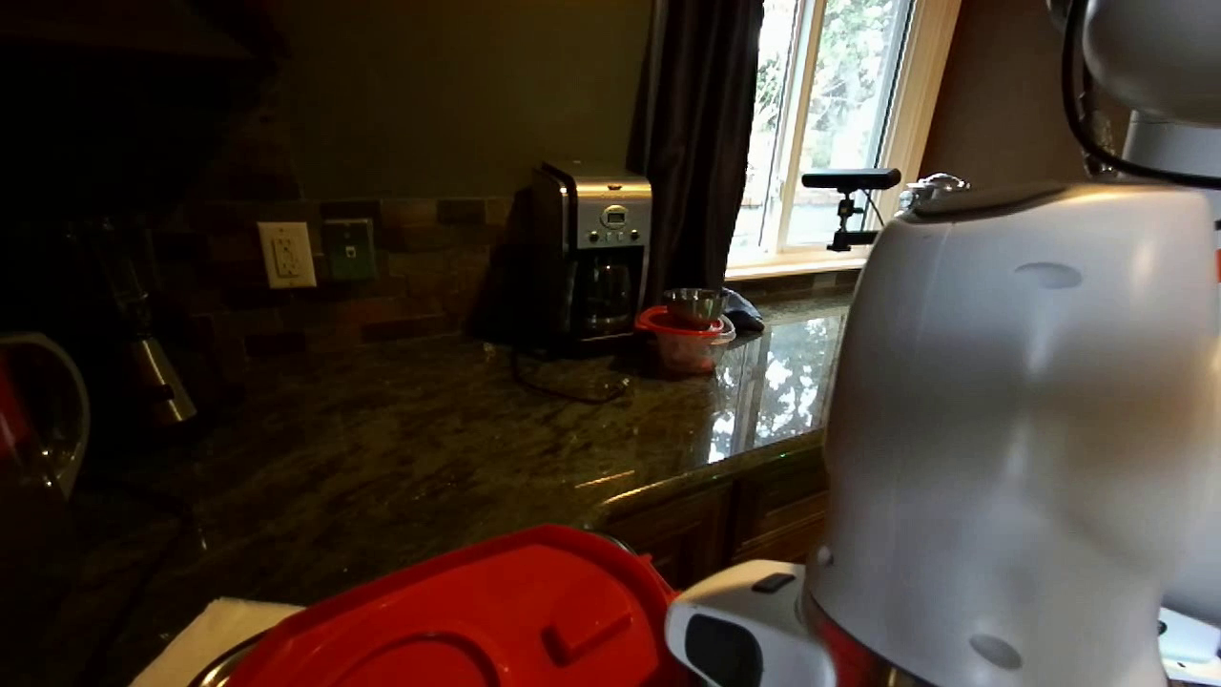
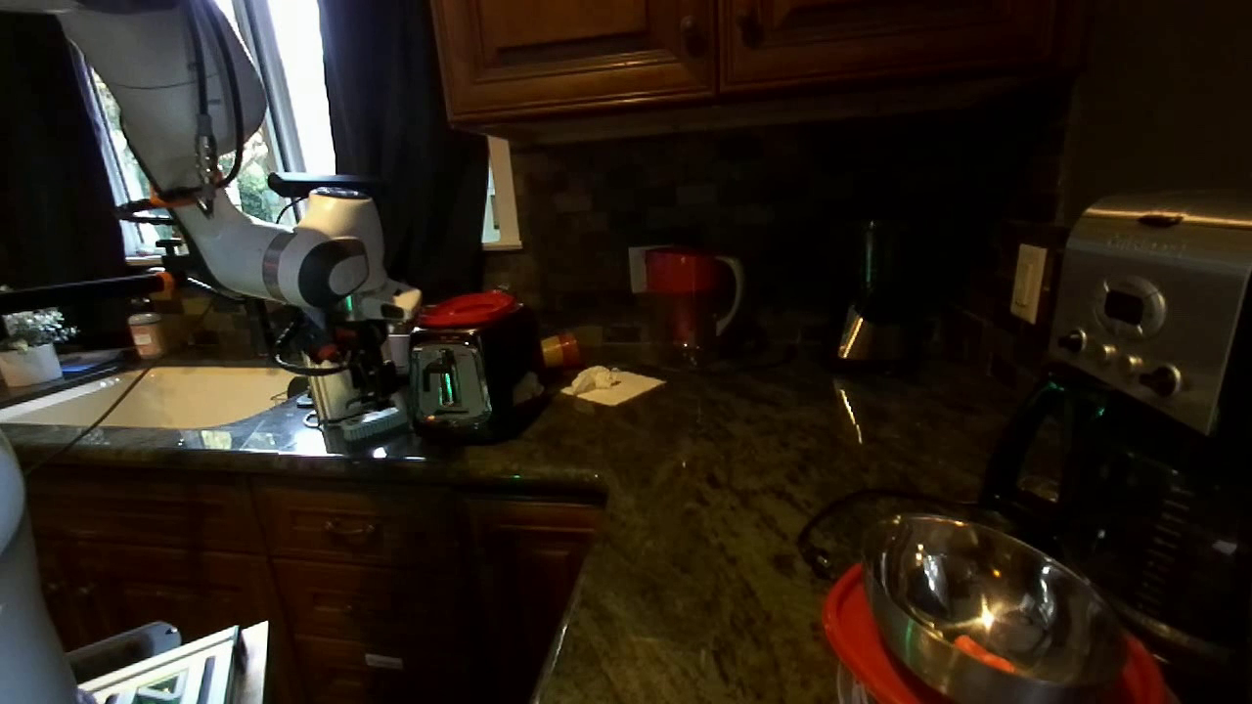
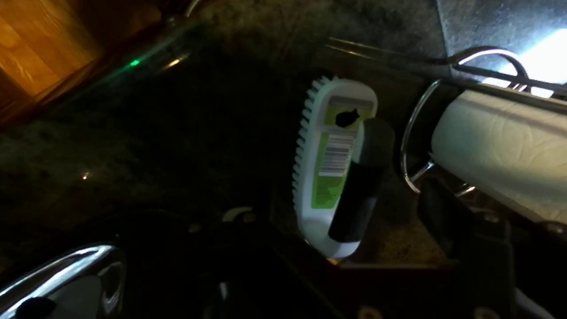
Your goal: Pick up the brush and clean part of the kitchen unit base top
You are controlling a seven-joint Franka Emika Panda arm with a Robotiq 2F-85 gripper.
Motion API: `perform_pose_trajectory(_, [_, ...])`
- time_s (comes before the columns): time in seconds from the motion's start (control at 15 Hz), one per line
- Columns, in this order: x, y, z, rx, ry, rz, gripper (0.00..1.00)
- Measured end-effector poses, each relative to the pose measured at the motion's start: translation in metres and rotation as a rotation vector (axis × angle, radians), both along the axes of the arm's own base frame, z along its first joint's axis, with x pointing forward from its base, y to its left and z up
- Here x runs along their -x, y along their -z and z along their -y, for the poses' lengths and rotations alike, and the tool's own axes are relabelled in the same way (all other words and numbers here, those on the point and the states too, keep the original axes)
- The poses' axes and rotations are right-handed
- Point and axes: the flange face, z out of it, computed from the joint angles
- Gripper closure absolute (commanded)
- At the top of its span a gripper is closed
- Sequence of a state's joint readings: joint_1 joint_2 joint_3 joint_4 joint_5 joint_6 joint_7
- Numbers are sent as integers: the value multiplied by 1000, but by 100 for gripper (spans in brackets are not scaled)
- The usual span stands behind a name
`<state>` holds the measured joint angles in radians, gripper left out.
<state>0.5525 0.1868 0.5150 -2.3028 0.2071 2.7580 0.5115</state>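
Observation:
The brush [image 3: 310, 195] has a white body, pale bristles, a green label and a black grip on its handle. In the wrist view it lies between the two dark fingers of my gripper [image 3: 354, 208], with a gap between the handle and the right finger. The gripper looks open. In an exterior view the brush [image 2: 370, 426] shows under the gripper [image 2: 372, 376], at or close to the countertop; I cannot tell if it touches. The dark speckled kitchen unit base top [image 2: 685, 548] also shows in the wrist view [image 3: 177, 110]. An exterior view [image 1: 401, 448] shows it too, and the gripper is visible there.
A paper towel roll [image 3: 505, 146] on a wire holder stands right beside the brush. A chrome toaster [image 2: 450, 386] with a red lid [image 2: 469, 309] on top stands on the other side. The sink [image 2: 196, 386] is to the left in an exterior view. The coffee maker [image 1: 610, 215] and metal bowl [image 2: 978, 596] are farther off.

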Motion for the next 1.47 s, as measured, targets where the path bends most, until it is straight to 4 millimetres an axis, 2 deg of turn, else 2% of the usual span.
perform_pose_trajectory(0.07, [-3,2,-2,0,-3,0,47])
perform_pose_trajectory(0.13, [-6,5,-5,1,-5,-2,61])
perform_pose_trajectory(0.2, [-9,8,-7,2,-6,-3,61])
perform_pose_trajectory(0.27, [-12,11,-9,3,-7,-4,67])
perform_pose_trajectory(0.4, [-17,15,-13,4,-8,-4,85])
perform_pose_trajectory(0.53, [-20,16,-17,4,-9,0,99])
perform_pose_trajectory(0.6, [-21,16,-19,6,-8,5,95])
perform_pose_trajectory(0.8, [-18,14,-23,20,-5,28,94])
perform_pose_trajectory(1.07, [-1,10,-30,51,-28,27,94])
perform_pose_trajectory(1.27, [15,-3,-34,47,-47,26,94])
perform_pose_trajectory(1.47, [24,-21,-26,38,-21,47,94])
